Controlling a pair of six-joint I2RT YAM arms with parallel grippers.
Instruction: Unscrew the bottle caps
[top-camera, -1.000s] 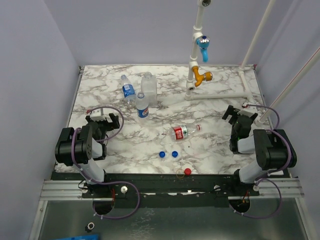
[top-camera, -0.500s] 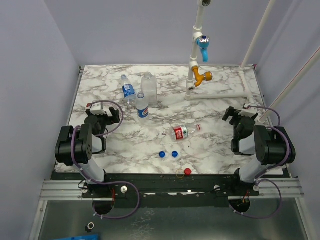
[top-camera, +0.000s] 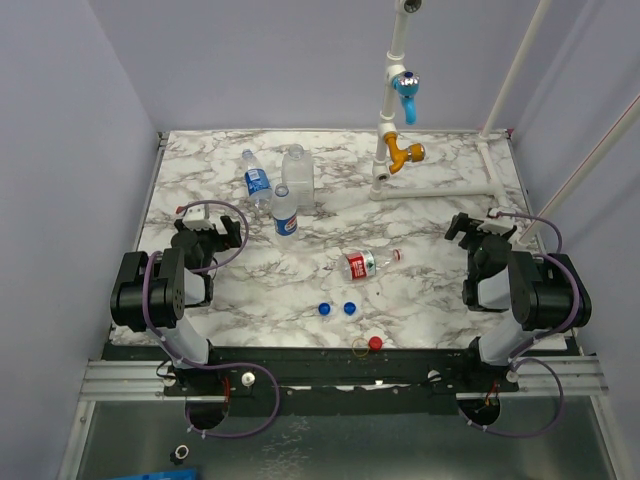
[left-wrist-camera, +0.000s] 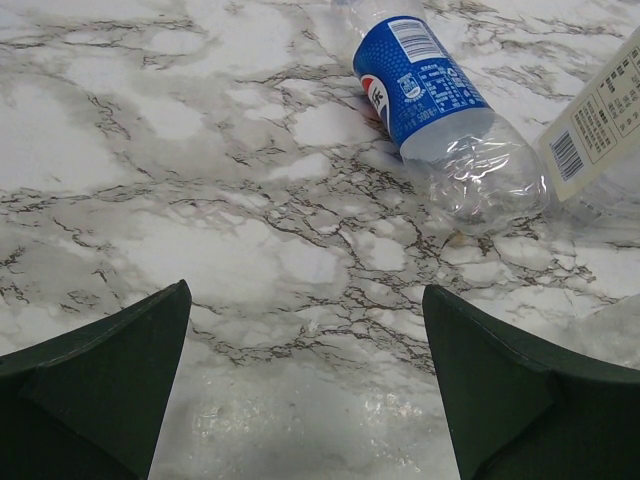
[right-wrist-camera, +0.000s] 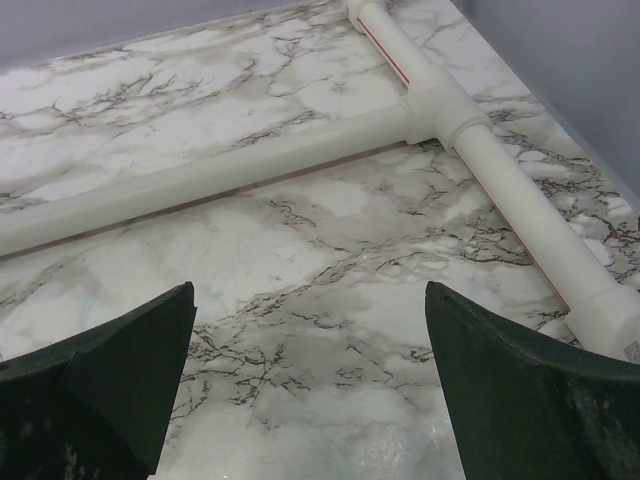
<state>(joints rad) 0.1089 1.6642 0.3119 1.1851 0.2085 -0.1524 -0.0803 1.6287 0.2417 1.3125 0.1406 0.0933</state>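
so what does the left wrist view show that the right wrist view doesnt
Only the left wrist view: a blue-labelled bottle lying on its side, and at the right edge the barcode label of a second bottle.
Only the right wrist view: a white pipe with a tee joint, lying on the tabletop.
Both: the marble table, and each camera's own gripper, the left gripper and the right gripper, open with nothing between the fingers.
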